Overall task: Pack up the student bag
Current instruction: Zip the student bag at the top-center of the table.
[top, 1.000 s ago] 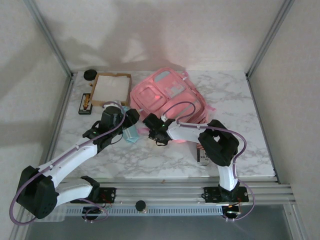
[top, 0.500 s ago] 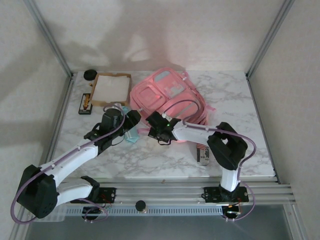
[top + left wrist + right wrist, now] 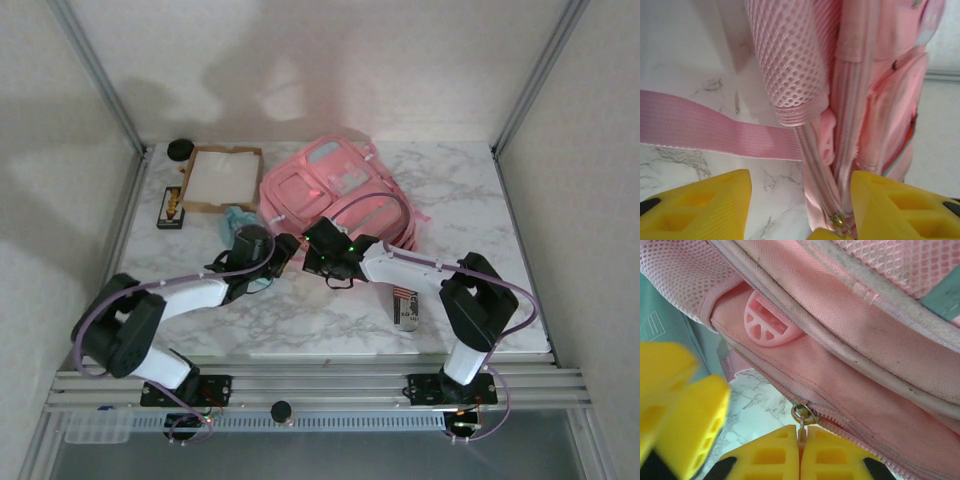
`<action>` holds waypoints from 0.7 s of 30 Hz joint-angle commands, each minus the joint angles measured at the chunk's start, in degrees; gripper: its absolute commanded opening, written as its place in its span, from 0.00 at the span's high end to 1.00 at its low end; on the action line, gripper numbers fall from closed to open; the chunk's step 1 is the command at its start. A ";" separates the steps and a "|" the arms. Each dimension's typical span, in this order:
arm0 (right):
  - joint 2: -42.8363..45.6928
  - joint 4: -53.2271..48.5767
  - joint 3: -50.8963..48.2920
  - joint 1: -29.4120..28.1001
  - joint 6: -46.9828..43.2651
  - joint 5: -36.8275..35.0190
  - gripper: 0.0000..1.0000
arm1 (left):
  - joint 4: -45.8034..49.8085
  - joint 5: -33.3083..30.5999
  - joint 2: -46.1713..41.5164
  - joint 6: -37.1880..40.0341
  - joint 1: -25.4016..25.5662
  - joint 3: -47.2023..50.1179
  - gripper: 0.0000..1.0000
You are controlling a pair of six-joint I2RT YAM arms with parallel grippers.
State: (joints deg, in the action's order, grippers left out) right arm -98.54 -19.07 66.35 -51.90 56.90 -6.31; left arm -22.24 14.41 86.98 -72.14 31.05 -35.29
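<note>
two grippers meet at the lower edge of the student bag (image 3: 335, 190), upper centre of the top view: the right gripper (image 3: 801, 440), jaws clamped on the zip pull (image 3: 801, 417), should draw straight along the track while the left gripper (image 3: 800, 187), jaws apart astride the bag's edge, pins the fabric.

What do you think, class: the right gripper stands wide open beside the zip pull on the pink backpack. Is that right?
Not quite. The right gripper is not wide open: it is shut, pinching the zip pull on the pink backpack. The right wrist view shows this.
</note>
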 commanded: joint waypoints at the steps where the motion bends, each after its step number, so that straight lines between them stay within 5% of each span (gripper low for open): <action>1: 2.63 1.03 0.09 0.04 -1.71 1.36 1.00 | -6.16 0.53 4.11 -4.35 1.74 -2.58 0.47; 8: 2.17 1.33 -0.45 0.11 -2.57 3.09 1.00 | -8.82 -3.38 11.10 -7.25 3.55 -6.79 0.62; 14: 3.15 -3.23 -0.33 0.81 -3.29 2.32 1.00 | -7.43 -6.80 13.16 -7.83 3.54 -8.40 1.00; 21: 8.34 -9.85 -4.20 2.72 -3.55 0.78 1.00 | -3.12 -8.00 9.96 -3.86 -0.36 -7.93 1.00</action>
State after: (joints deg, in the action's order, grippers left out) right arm -94.89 -22.55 63.90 -49.87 54.15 -4.86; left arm -27.94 11.70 98.56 -78.43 33.98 -42.68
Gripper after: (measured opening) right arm 0.072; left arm 0.071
